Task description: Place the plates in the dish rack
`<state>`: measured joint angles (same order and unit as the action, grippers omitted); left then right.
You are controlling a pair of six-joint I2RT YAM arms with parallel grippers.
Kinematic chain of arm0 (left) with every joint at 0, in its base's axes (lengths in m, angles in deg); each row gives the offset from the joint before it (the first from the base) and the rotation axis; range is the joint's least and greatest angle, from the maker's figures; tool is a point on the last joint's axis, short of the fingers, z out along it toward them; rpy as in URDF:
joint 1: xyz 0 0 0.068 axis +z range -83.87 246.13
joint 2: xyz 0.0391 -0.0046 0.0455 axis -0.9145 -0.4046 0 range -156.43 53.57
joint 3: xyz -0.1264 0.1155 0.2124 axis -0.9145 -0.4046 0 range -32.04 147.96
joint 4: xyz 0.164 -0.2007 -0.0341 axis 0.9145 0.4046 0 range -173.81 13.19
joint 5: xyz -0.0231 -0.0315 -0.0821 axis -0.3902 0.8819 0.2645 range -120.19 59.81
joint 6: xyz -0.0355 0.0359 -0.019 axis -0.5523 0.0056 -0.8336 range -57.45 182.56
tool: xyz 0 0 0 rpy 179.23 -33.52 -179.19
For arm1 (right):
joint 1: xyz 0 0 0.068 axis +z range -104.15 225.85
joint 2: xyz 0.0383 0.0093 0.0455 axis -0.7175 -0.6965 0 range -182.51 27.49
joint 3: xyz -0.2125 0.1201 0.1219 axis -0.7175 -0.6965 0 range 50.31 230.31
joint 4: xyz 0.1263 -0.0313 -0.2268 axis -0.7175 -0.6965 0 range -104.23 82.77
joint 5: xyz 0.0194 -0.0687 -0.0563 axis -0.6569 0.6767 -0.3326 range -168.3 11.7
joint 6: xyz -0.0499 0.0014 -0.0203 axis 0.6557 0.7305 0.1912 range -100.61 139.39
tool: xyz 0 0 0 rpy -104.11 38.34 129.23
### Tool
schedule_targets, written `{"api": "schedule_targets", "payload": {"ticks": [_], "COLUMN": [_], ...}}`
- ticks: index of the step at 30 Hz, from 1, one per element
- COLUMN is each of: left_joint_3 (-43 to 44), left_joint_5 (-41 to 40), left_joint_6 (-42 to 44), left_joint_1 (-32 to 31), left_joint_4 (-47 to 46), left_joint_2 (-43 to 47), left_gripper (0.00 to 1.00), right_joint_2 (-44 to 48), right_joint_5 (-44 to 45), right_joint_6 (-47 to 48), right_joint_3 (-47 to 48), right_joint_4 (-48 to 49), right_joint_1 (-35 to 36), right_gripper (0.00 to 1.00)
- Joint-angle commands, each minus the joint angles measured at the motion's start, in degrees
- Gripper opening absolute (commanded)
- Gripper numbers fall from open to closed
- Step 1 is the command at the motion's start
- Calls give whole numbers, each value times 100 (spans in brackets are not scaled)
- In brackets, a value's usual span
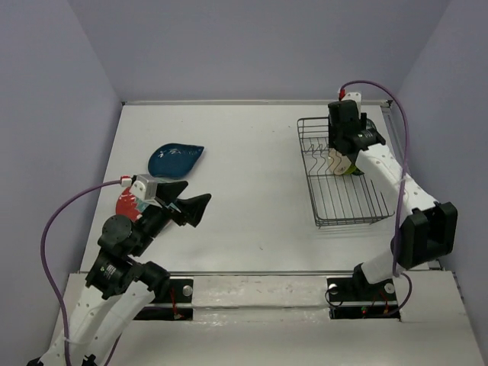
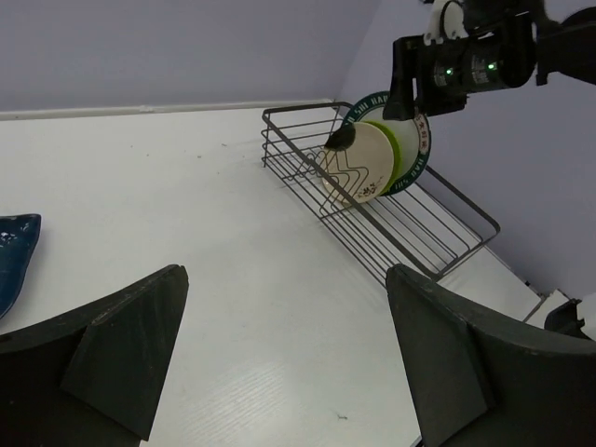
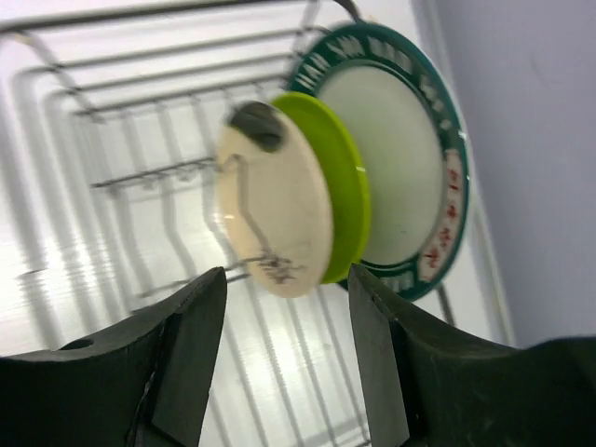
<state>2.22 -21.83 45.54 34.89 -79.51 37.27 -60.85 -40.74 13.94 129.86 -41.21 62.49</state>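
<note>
**Left gripper (image 2: 284, 372): jaws spread, empty, nearest the unracked plates**

The teal leaf plate (image 1: 175, 160) lies flat just beyond it, long axis crosswise, tip toward the dish rack (image 1: 351, 198). The red plate (image 1: 124, 204) sits part-hidden beside your left arm. The right gripper (image 3: 284, 326), also spread, hovers over three plates (image 3: 275, 214) standing in the rack.

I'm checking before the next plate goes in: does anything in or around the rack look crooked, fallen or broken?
Nothing stands out. The cream plate, lime green plate and dark-rimmed white plate stand on edge side by side in the dish rack. The teal plate and red plate lie on the table.
</note>
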Motion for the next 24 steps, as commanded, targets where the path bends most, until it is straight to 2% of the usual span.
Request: {"api": "schedule_targets", "payload": {"ticks": [1,6,10,14,15,19,24], "left_joint_3": [248,344,590,740,723,345,239], "left_joint_5": [-71,-492,-739,-1054,-1178,-1732,-1426], "left_joint_6": [40,32,-21,119,172,278,243], "left_joint_1": [57,66,66,57,57,57,180], "left_joint_4": [-166,-245,-297,-385,-386,-552,-552], "left_joint_2": [-172,-199,-137,55,82,284,223], "left_gripper": [99,99,99,99,99,99,99], "right_joint_2": [501,370,-314,-1586,-1590,-2948,-4023], "right_joint_5": [-1240,-2803,-3246,-3377,-3413,-3755,-4624], "right_joint_6": [-500,-1516,-2440,-3119,-3250,-3655,-4339], "right_joint_3": [210,62,25,332,438,1201,1598], "right_joint_4": [523,1550,2745,3861,3942,4127,4706], "right_joint_1": [663,1892,2648,3290,3397,3863,4162], "right_gripper": [61,60,60,60,60,60,61]}}
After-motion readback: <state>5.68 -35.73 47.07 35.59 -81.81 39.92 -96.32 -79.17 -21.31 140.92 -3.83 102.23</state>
